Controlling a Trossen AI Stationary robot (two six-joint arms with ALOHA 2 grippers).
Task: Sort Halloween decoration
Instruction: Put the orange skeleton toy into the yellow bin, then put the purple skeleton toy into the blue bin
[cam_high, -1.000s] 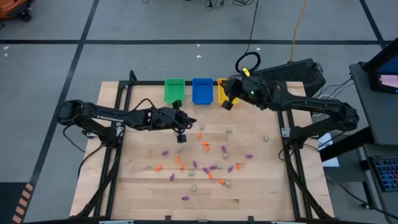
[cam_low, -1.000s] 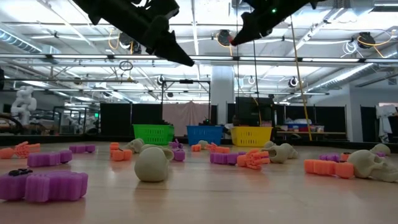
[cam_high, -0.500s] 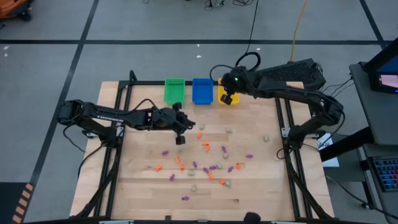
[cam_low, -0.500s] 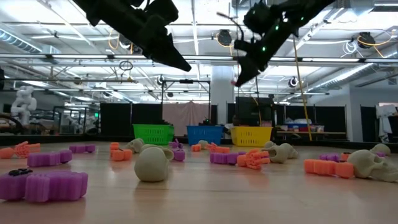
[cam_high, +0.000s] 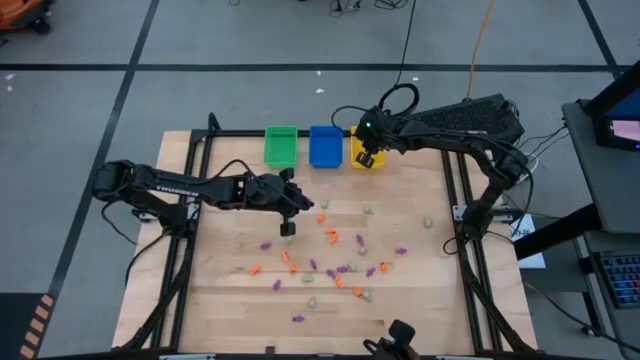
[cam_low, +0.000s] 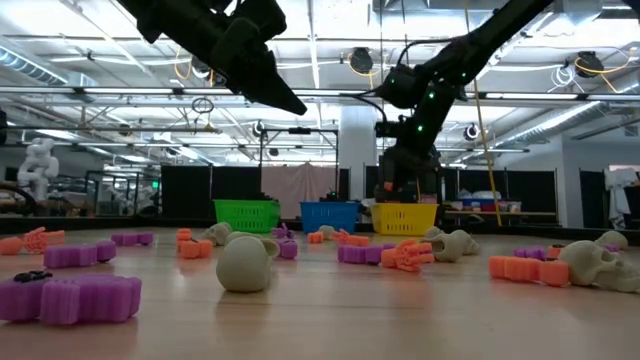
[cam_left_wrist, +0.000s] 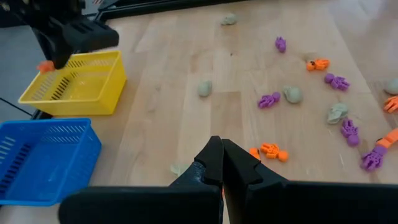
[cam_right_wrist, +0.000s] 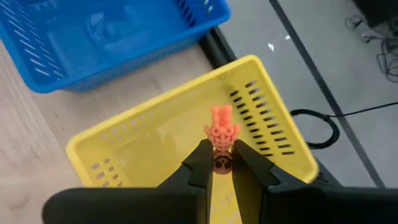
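The Halloween decoration (cam_high: 330, 258) lies scattered over the middle of the wooden table: small orange, purple and pale beige trinkets, which also show in the left wrist view (cam_left_wrist: 292, 94). My right gripper (cam_right_wrist: 222, 157) hovers over the yellow bin (cam_right_wrist: 155, 143) at the far edge and is shut on an orange trinket (cam_right_wrist: 221, 127). In the high view it (cam_high: 366, 160) stands above that bin (cam_high: 357, 143). My left gripper (cam_left_wrist: 221, 149) is shut and holds nothing. It hangs above the table's left-middle part (cam_high: 288, 226), above the trinkets. My right gripper pinches the orange trinket's near end (cam_right_wrist: 220, 144) between its two fingertips. The fingers slant down from above. The trinket sticks out past the fingertips, lifted clear, over the inside of the yellow bin.
A green bin (cam_high: 281, 146) and a blue bin (cam_high: 325, 146) stand left of the yellow one along the far edge. Black frame rails (cam_high: 455, 200) border the table. A dark device (cam_high: 395, 335) sits at the near edge. Bare wood lies at the table's left and right sides.
My right gripper has come down from high above the table, tipping its fingers downward. It now hangs just over the yellow bin, with the orange trinket still in its fingers.
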